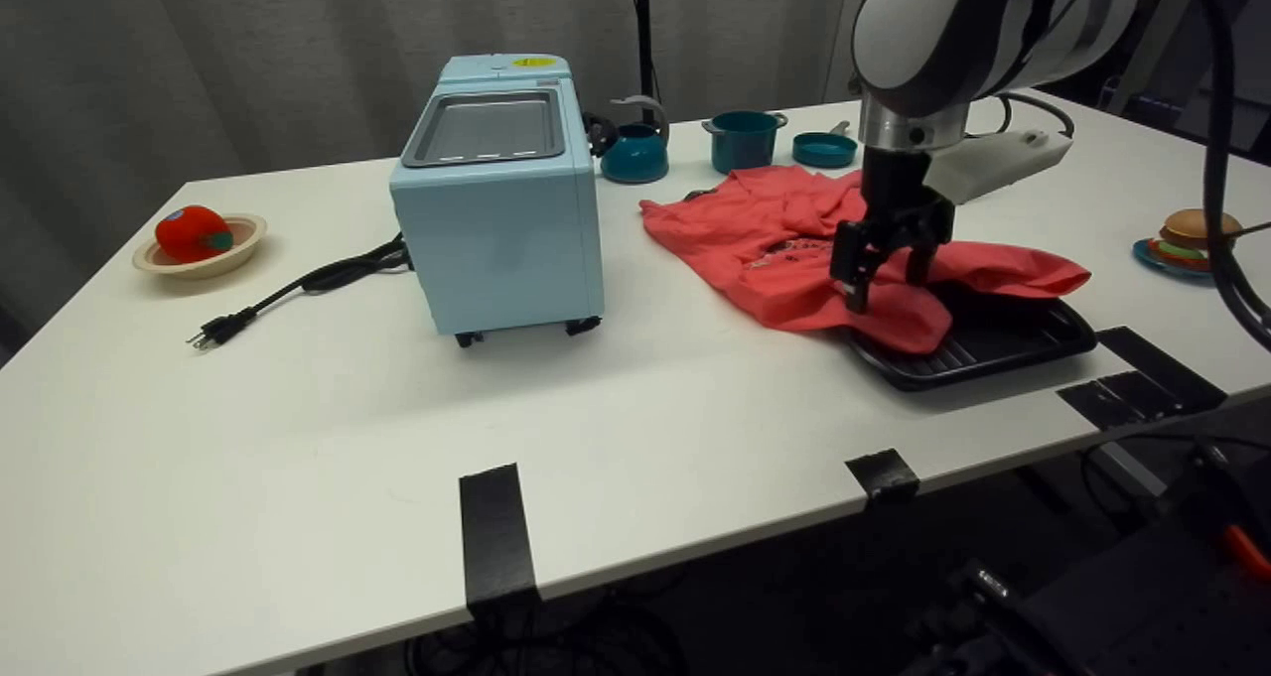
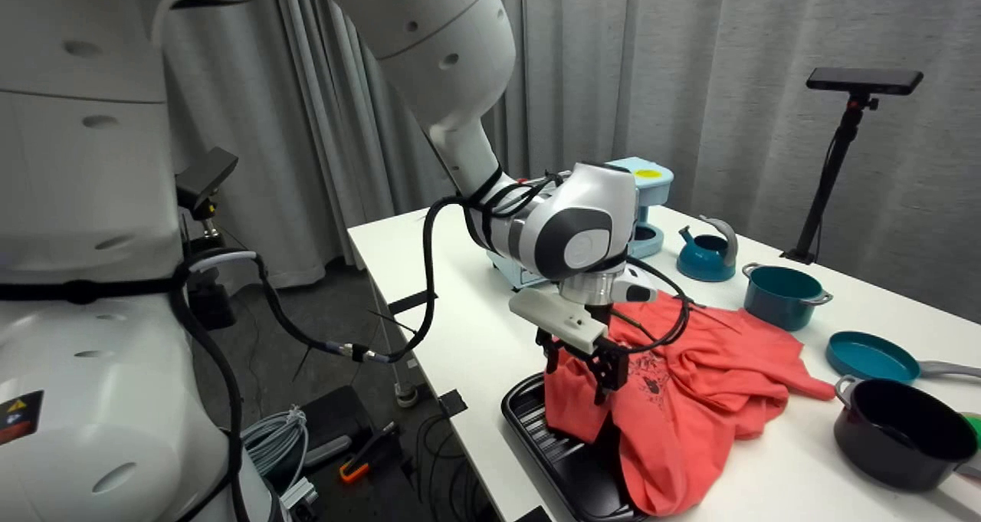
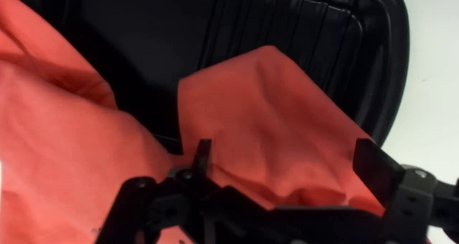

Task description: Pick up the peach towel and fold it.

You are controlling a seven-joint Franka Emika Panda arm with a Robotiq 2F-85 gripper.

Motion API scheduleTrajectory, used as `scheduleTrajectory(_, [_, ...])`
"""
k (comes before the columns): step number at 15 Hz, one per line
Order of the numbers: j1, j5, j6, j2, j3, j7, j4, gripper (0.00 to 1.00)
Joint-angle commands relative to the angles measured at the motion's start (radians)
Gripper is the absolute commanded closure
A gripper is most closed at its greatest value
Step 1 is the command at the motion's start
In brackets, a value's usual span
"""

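The peach towel (image 1: pixel 735 219) is a coral-coloured cloth with a dark print, spread in folds on the white table. It also shows in an exterior view (image 2: pixel 690 399) and in the wrist view (image 3: pixel 57 143). Its near end hangs over a black ribbed tray (image 1: pixel 1013 343), also seen in the wrist view (image 3: pixel 143 39). My gripper (image 1: pixel 887 287) is low over that end, pointing down; it shows in an exterior view (image 2: pixel 576 382) too. In the wrist view, the gripper (image 3: pixel 283 147) is open, fingers wide apart, with a raised flap of cloth between or just below them. Whether the fingertips touch the cloth is unclear.
A light blue appliance (image 1: pixel 506 219) with a black cord (image 1: pixel 338 274) stands beside the towel. Behind are a teal kettle (image 1: pixel 635 155), teal pot (image 1: pixel 745 142) and teal pan (image 1: pixel 824 150). A black pot (image 2: pixel 900 434), toy burger (image 1: pixel 1197 234) and bowl (image 1: pixel 189 267) stand further off.
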Motion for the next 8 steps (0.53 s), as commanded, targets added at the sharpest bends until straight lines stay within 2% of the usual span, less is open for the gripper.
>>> scheduleTrajectory(1, [-0.012,-0.01,0.035,0.096,-0.002,-0.011,0.05,0.0])
scheduleTrajectory(3, [-0.017,-0.004,0.029,0.116,-0.003,-0.011,0.062,0.0])
scheduleTrajectory(4, [-0.023,0.007,0.025,0.123,0.001,-0.015,0.066,0.23])
scheduleTrajectory(5, [-0.029,0.016,0.024,0.129,0.005,-0.021,0.07,0.28])
scheduleTrajectory(8, [-0.035,0.026,0.022,0.133,0.008,-0.018,0.076,0.5])
